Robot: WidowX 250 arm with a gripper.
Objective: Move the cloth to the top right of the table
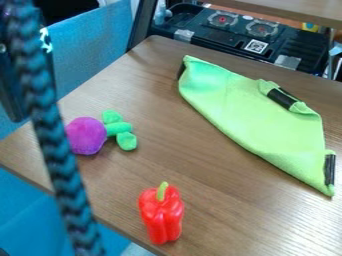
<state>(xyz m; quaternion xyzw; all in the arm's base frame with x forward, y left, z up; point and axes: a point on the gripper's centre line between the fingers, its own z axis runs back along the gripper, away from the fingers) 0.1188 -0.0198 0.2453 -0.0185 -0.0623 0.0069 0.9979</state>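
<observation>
Camera view: we've got the green cloth [230,112] sprawled across the right of the bench [220,205], partly folded. Is the tool clenched or released? We can't tell. If we overshoot, the cloth could slip off towards the black case [224,37]!

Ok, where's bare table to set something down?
Bare tabletop lies between the purple toy, red pepper and green cloth, and right of the pepper, below the cloth. Crowded: picture left, where a braided cable crosses before the toy.
</observation>
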